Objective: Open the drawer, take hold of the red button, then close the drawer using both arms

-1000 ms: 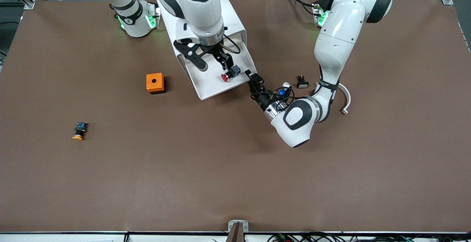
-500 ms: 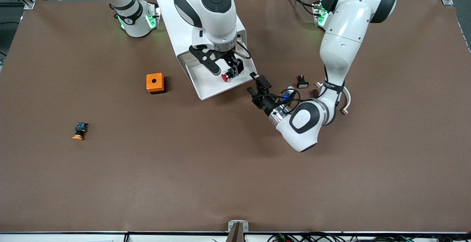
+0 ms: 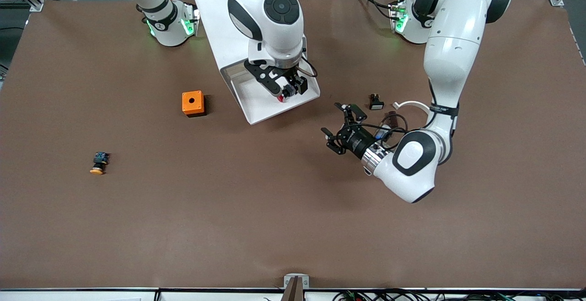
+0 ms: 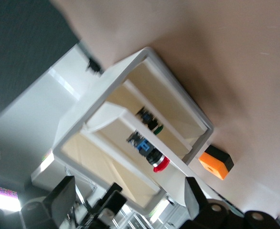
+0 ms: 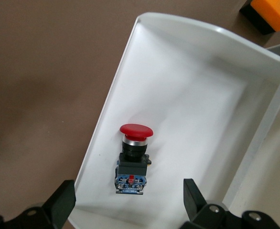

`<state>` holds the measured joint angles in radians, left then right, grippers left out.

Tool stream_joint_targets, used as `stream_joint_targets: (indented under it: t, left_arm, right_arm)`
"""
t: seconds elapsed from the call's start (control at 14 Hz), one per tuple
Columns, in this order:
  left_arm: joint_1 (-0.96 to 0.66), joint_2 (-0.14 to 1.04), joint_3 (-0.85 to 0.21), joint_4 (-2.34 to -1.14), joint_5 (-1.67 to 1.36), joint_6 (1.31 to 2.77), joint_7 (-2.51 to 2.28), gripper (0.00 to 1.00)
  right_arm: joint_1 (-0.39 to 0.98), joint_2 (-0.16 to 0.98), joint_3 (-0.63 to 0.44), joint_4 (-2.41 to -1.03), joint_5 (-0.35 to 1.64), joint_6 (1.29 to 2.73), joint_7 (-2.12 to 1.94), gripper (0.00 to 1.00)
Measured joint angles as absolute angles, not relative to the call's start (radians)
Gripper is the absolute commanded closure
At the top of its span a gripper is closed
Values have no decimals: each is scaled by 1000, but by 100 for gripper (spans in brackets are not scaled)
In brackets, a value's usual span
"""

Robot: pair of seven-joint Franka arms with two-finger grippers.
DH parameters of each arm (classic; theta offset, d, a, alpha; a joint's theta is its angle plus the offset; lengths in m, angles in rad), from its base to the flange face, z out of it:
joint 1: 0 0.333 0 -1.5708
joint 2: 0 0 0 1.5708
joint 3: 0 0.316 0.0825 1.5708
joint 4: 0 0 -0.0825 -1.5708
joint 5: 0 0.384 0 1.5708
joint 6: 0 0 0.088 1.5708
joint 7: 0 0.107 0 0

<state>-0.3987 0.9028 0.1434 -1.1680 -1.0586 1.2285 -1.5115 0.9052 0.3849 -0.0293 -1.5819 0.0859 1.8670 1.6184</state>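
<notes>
The top drawer point(image 3: 256, 102) of the white cabinet point(image 3: 215, 8) stands pulled open. The red-capped button point(image 3: 280, 97) lies on its side in it, and shows in the right wrist view point(image 5: 133, 155) and the left wrist view point(image 4: 152, 155). My right gripper point(image 3: 289, 89) hovers open just above the button, its fingers point(image 5: 62, 204) to either side of the blue rear part, apart from it. My left gripper point(image 3: 339, 127) is open and empty over the bare table, clear of the drawer's corner toward the left arm's end, facing the cabinet point(image 4: 125, 67).
An orange cube with a hole point(image 3: 192, 103) sits beside the drawer toward the right arm's end. An orange-capped button point(image 3: 98, 163) lies nearer the front camera at that end. A small black and white part point(image 3: 376, 102) and a white curved piece point(image 3: 414, 105) lie by the left arm.
My left gripper has come off the drawer's front corner, drawn back over the table and opened. My right gripper has shifted a little over the open drawer; the button still lies in it.
</notes>
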Motion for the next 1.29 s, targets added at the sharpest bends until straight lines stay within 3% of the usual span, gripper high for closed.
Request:
stream_joint_targets:
  t: [0.36,0.71,1.29]
  left_arm:
    - [-415,820,160,-1148,-776,1444,-1114,0]
    - [-537,768,160,-1150,-481,1756,-1080,0]
    - [-586,767,161,-1153,-332,1879,-1051,0]
  right_arm:
    - [932,434,-30,-1582,69,1871,1622,0]
    - [935,449,-31,-1581,64,1876,1622,0]
    - [936,473,-32,-1581,53,1911,1645,0]
